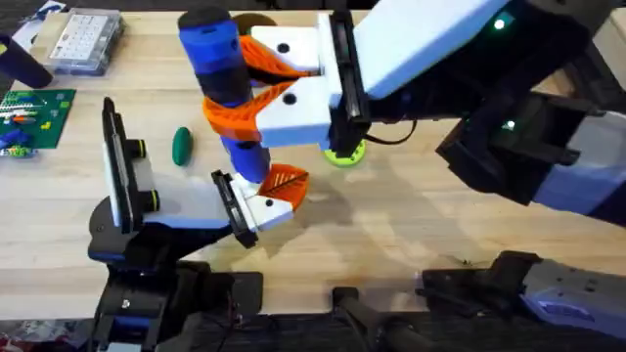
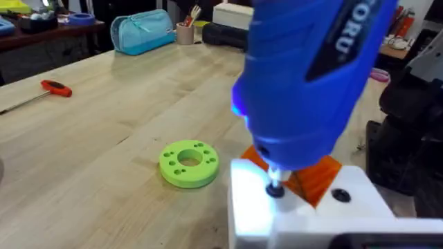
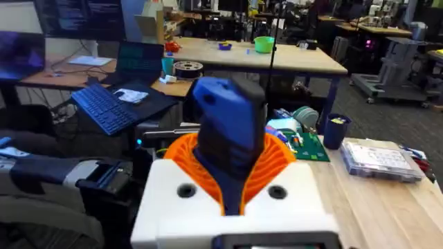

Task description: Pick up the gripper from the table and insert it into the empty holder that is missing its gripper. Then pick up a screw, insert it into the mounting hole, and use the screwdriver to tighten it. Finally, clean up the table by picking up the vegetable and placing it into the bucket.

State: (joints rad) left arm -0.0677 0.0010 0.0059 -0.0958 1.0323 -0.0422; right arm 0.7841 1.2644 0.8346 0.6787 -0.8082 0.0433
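My right gripper (image 1: 230, 93) is shut on the blue screwdriver (image 1: 223, 59), its orange fingers (image 3: 277, 162) clamping the thick body upright. The slim lower shaft (image 1: 246, 156) runs down to the white holder (image 1: 269, 207). In the left wrist view the tip rests on a small dark screw (image 2: 275, 188) in the holder (image 2: 304, 214). The small orange gripper (image 1: 286, 181) sits in the holder, beside the tip. The dark-green vegetable (image 1: 182, 147) lies on the table (image 1: 411, 225), left of the screwdriver. The left arm (image 1: 127, 254) sits black at the lower left. The bucket is at the far upper left.
A lime-green disc (image 1: 344, 154) lies just right of the holder. A tall black plate with yellow-ringed knobs (image 1: 117, 166) stands at the left. A clear plastic box (image 1: 83, 39) and a green circuit board (image 1: 34, 115) sit far left. A red-handled tool (image 2: 55, 88) lies farther off.
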